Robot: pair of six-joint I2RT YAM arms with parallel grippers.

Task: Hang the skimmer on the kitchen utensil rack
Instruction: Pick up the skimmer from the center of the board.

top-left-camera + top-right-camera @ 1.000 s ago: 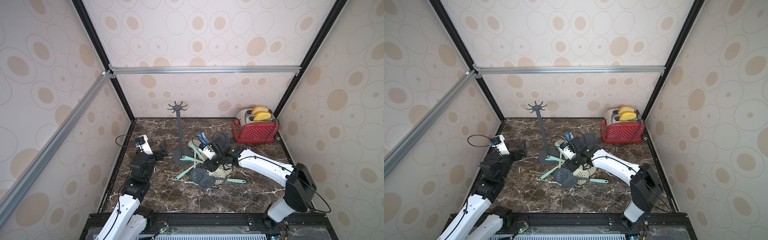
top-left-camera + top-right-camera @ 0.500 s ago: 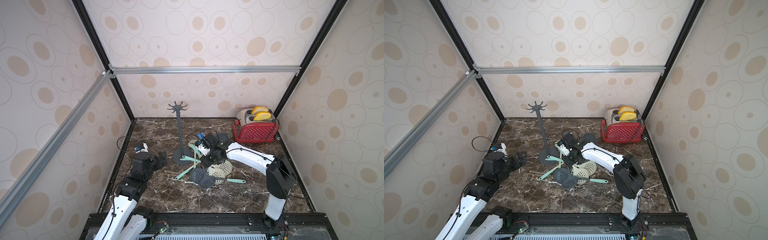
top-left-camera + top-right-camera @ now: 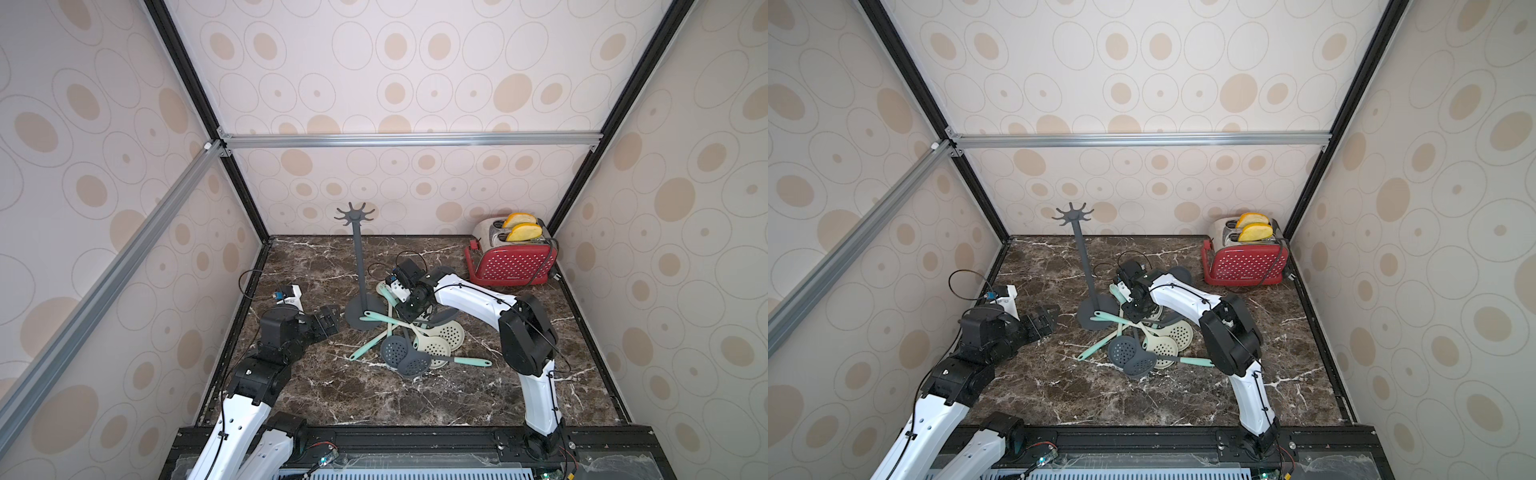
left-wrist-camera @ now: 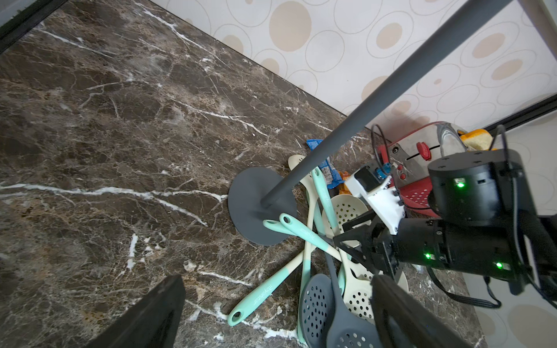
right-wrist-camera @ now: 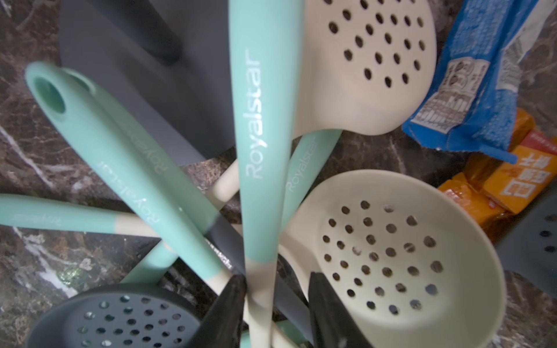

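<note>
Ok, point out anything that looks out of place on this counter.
The skimmers lie in a crossed heap beside the kitchen utensil rack, two mint handle ends resting on its base, hooks bare. Snack packets lie right beside them.

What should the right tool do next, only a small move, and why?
Probably close onto the handle. The right tool straddles the cream neck of one teal-handled skimmer, with a gap showing on one side, so it does not seem clamped; lifting now might drop it.
</note>
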